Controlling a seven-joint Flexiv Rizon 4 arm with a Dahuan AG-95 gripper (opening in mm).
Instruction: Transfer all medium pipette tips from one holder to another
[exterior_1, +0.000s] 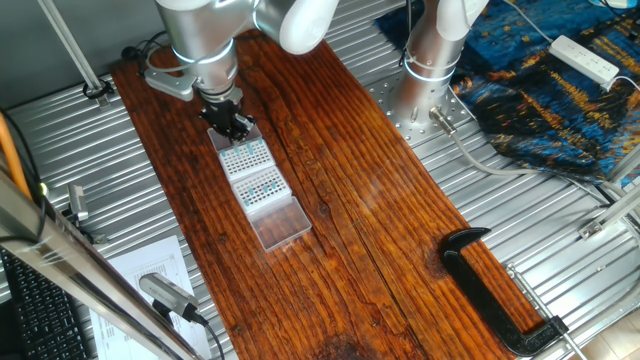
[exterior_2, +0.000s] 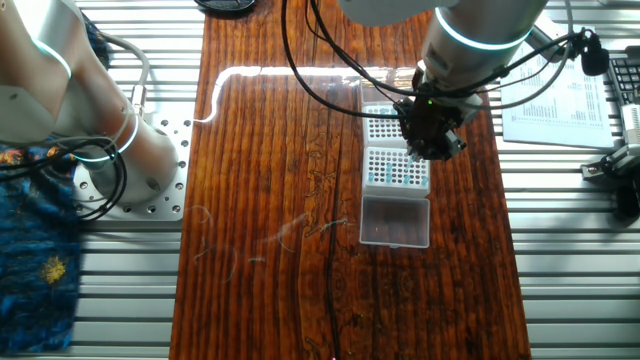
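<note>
Two pipette-tip holders sit end to end on the wooden board. The far holder (exterior_1: 243, 158) (exterior_2: 384, 125) looks mostly white on top. The near holder (exterior_1: 263, 188) (exterior_2: 397, 168) carries the medium pipette tips (exterior_1: 266, 186) (exterior_2: 399, 170), a few small teal dots in a grid of mostly empty holes. A clear lid (exterior_1: 281, 223) (exterior_2: 395, 220) lies flat past the near holder. My gripper (exterior_1: 232, 125) (exterior_2: 431, 146) hangs low over the far holder, its small black fingers close together. Whether a tip sits between them is hidden.
A black clamp (exterior_1: 492, 292) grips the board's near right edge. A second arm's base (exterior_1: 432, 70) (exterior_2: 112, 152) stands beside the board, next to a blue patterned cloth (exterior_1: 560, 95). A white power strip (exterior_1: 586, 58) and printed papers (exterior_2: 560, 100) lie off the board.
</note>
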